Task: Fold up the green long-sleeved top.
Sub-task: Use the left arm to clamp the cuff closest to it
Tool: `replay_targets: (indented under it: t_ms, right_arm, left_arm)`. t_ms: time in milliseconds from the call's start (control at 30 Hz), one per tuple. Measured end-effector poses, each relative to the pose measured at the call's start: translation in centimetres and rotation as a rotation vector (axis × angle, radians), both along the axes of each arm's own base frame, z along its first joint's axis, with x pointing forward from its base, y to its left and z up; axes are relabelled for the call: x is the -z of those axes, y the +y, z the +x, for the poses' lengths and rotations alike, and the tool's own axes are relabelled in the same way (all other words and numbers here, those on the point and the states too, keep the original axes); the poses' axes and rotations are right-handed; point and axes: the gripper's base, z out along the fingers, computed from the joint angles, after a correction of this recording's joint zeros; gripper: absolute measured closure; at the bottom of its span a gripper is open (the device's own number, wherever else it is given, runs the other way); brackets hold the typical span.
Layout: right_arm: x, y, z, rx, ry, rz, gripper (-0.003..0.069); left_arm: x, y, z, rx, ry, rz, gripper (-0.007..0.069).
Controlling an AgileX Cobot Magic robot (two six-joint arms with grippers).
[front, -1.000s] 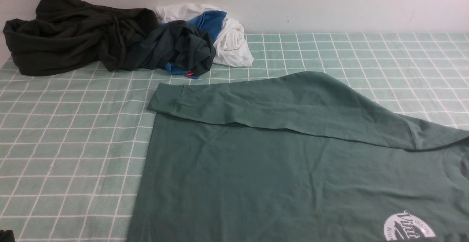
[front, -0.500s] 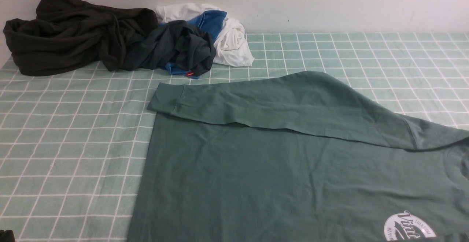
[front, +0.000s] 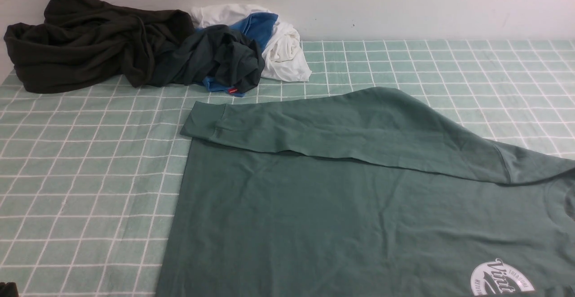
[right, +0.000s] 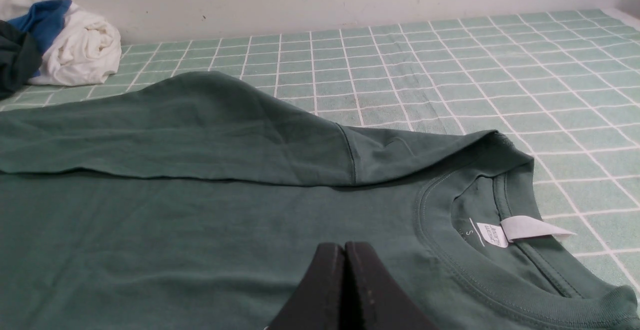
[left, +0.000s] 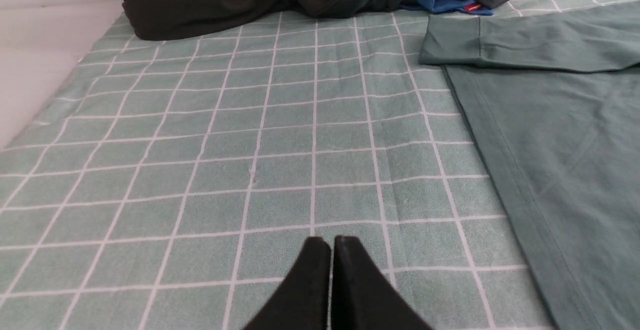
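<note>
Green long-sleeved top point(front: 341, 207): lies flat and chest-up on the near right of the table point(front: 81, 175), hem toward the robot's left and collar toward its right. It is spread smooth, probably so the folds run straight.
Far sleeve point(front: 341, 126): laid across the far edge of the body, with the cuff point(front: 204, 119) just past the hem. I judge this a first fold that squares the shape.
Near sleeve: out of view, so I cannot tell whether it is folded.
Collar point(right: 450, 250): lies open, with the white size label point(right: 525, 227) showing inside.
Left gripper point(left: 331, 242): jaws pressed together and empty, low over bare table beside the hem, clear of the fabric.
Right gripper point(right: 345, 247): jaws closed on nothing, over the chest near the collar.
Other clothes: the dark olive-black garment point(front: 85, 45), dark teal garment point(front: 220, 59), blue piece point(front: 258, 25) and white piece point(front: 283, 50) are heaped at the far left, just clear of the top. They seem set aside to keep the folding area free.
</note>
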Motion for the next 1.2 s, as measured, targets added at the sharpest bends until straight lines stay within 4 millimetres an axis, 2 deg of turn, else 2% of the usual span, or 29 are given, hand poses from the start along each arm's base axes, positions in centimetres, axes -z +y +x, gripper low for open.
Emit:
replay_targets:
  t_ms: [1033, 1200]
  right_arm:
    - [0.00, 0.00, 0.00, 0.000, 0.000, 0.000, 0.0673]
    - [0.00, 0.04, 0.00, -0.001, -0.001, 0.019, 0.0673]
  left_arm:
    - [-0.10, 0.00, 0.06, 0.000, -0.021, 0.000, 0.0628]
    - [-0.10, -0.10, 0.07, -0.002, -0.024, -0.050, 0.0628]
